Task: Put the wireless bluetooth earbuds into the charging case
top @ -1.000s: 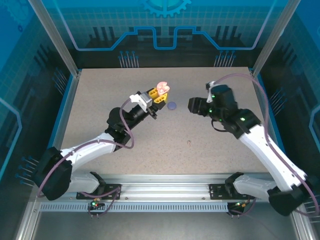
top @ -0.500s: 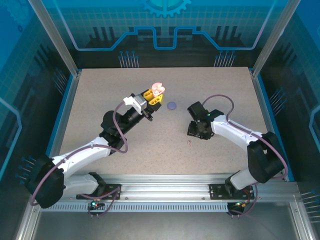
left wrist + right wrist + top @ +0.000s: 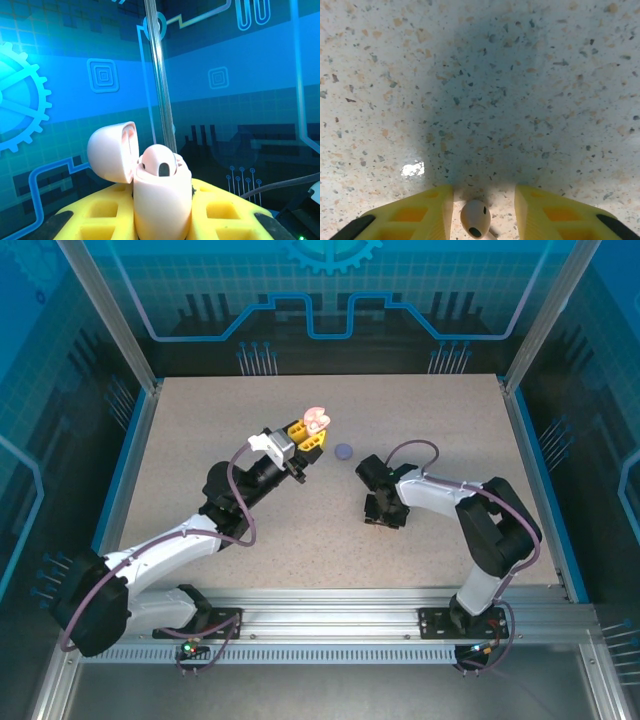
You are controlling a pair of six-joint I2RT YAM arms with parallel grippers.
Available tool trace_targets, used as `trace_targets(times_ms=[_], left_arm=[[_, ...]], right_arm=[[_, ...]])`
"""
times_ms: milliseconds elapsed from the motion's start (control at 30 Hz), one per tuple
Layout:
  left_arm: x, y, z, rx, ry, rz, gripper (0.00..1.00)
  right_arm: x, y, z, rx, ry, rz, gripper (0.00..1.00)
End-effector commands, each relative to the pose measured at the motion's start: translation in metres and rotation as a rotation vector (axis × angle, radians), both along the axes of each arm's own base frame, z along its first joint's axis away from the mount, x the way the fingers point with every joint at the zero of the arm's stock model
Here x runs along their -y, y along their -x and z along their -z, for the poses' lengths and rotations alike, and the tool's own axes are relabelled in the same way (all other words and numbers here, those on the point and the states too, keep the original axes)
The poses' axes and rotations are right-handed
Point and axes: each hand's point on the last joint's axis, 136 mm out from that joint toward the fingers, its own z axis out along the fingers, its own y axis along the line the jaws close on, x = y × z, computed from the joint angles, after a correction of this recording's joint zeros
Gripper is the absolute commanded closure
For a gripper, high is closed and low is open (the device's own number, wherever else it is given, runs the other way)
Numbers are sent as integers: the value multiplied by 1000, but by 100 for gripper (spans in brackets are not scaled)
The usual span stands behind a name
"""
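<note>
A speckled beige desk (image 3: pixel 200 440) with blue edging fills the floor of the enclosure. A small round bluish-purple disc (image 3: pixel 344 451) lies flat on it, a little behind the middle. Slanting aluminium posts (image 3: pixel 105 310) stand at the back corners, and the blue back wall carries a gear motif (image 3: pixel 330 252) above circuit-like lines. A slotted metal rail (image 3: pixel 330 625) runs along the near edge. Close up, the desk surface (image 3: pixel 545 75) shows a broad soft shadow (image 3: pixel 490 100) and one bright glare spot (image 3: pixel 413 169).
</note>
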Motion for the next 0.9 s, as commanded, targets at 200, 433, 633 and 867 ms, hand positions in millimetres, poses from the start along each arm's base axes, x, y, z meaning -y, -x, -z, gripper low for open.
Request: trace_targets(times_ms=[200,433,633,867], left_arm=[[-3,6,-5,30,8,-11,100],[-3,6,-6,30,11,-9,100],[-3,6,-6,29,11,-7,100],[-3,6,-6,27,13,-8,100]], right_arm=[[-10,-1,1,4,-12,-5,65],[-9,3,-1,3,-9,-6,65],[-6,7,-1,2,-3,-6,65],[-4,11,4,-10,7,-6,67]])
